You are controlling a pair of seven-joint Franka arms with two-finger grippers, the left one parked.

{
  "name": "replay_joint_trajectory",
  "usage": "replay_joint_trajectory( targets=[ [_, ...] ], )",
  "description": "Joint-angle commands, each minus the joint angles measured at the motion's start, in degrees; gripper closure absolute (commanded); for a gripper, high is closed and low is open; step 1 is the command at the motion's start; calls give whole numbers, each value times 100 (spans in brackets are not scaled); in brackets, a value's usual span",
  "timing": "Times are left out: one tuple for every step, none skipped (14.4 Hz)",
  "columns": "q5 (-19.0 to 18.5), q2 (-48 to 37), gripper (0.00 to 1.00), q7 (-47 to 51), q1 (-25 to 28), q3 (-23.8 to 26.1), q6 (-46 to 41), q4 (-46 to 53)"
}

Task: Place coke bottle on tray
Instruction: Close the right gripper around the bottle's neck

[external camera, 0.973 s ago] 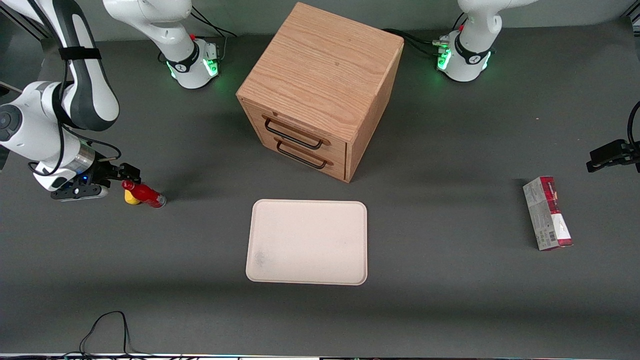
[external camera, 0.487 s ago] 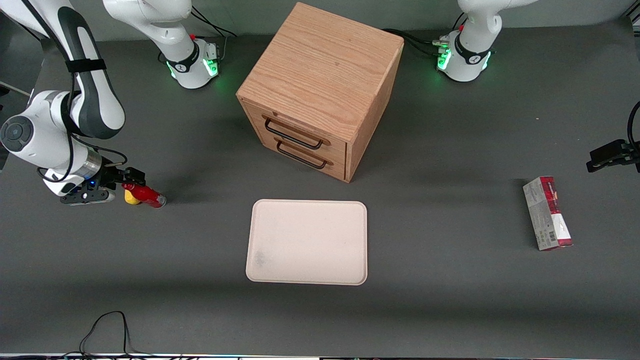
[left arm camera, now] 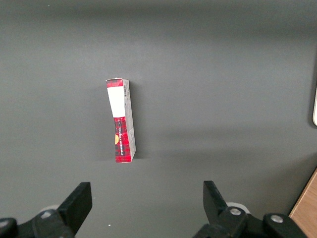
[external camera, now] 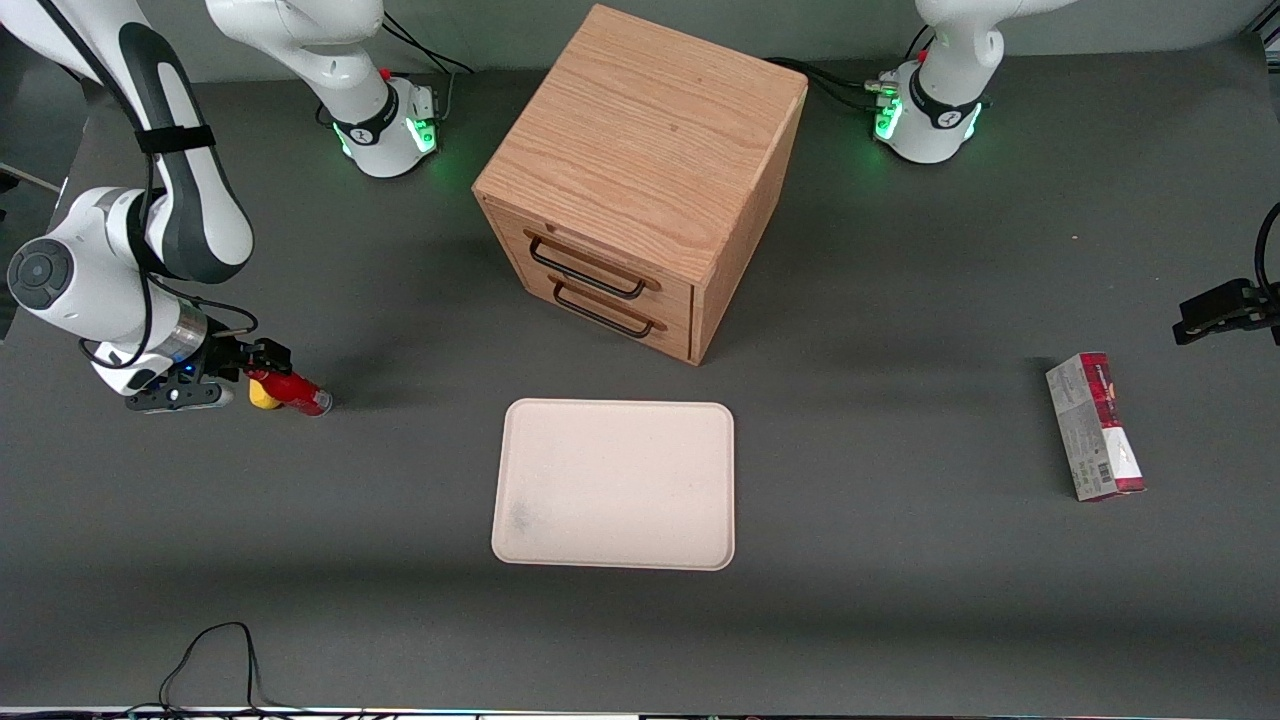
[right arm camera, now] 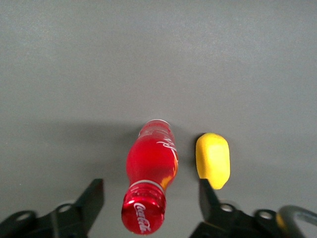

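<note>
The coke bottle (external camera: 297, 394) is small and red and stands upright on the dark table, toward the working arm's end, well apart from the tray (external camera: 620, 480). In the right wrist view the coke bottle (right arm camera: 148, 168) points its red cap at the camera. My right gripper (external camera: 262, 362) hangs low over the cap end. It is open, and the gripper (right arm camera: 150, 199) has one black finger on each side of the cap and neck, not touching them. The cream-beige tray is flat and bare, with a faint grey smudge.
A small yellow lump (right arm camera: 213, 159) lies close beside the bottle, just outside one finger. A wooden two-drawer cabinet (external camera: 640, 180) stands farther from the front camera than the tray. A red-and-grey carton (external camera: 1095, 427) lies toward the parked arm's end.
My gripper has come down a little over the bottle, and its open fingers straddle the cap. The bottle and the yellow lump have stayed put.
</note>
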Motion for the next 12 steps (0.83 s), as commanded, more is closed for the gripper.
replay_joint_trajectory(
  targets=[
    [-89,-9,78,-95,26,-25,-4,17],
    [-89,-17,95,-95,26,-25,-65,35],
    [-89,-44,100,-95,26,-25,-91,52],
    [-89,-79,100,-95,26,-25,-100,61],
    [-80,-131,100,-103,26,-25,-179,105],
    [-89,-210,100,-103,26,-25,-449,244],
    [-89,-298,100,-95,26,-16,-844,507],
    [-89,-386,100,-103,26,-25,-1204,736],
    [-89,-491,100,-112,17,-25,-1495,947],
    [-89,-597,100,-191,26,-25,-1768,1140],
    [-89,-667,100,-287,17,-34,-2031,1360],
    [-89,-720,100,-332,8,-34,-2417,1666]
  ],
)
